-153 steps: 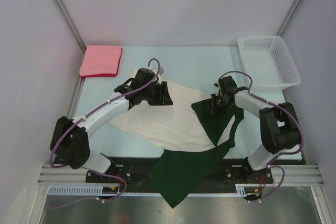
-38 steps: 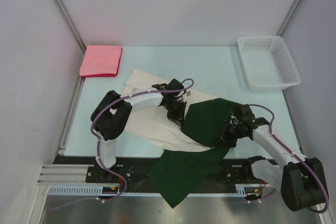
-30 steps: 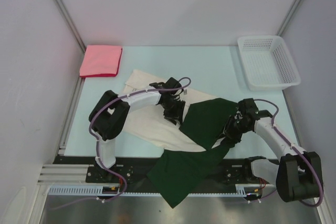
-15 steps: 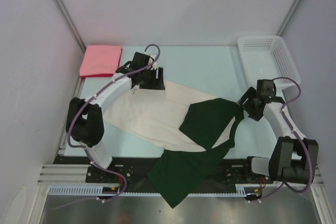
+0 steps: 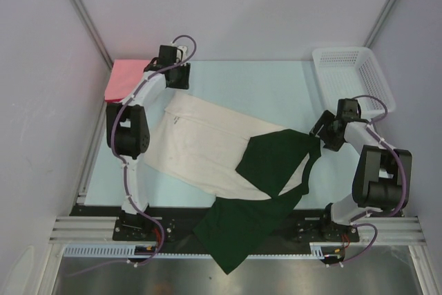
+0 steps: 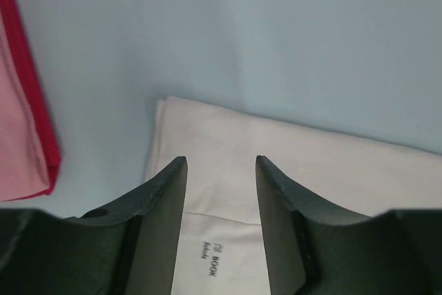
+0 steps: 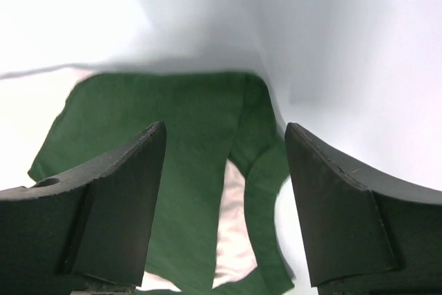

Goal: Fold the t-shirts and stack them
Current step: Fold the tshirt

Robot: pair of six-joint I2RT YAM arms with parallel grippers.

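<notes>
Both arms have swung outward off the cream-and-green shirt (image 5: 207,146), sprawled across the table (image 5: 276,81) with its green sleeve over the near edge (a tug could slide it off). The folded pink shirt (image 5: 123,82) sits far left. The left gripper (image 6: 221,164) and right gripper (image 7: 224,129), fingers spread and empty, hover at the shirt's far-left corner and right sleeve; a shallow pinch might bunch one layer.

White mesh basket (image 5: 342,51) — far right corner, pale blue table (image 5: 262,88)
</notes>
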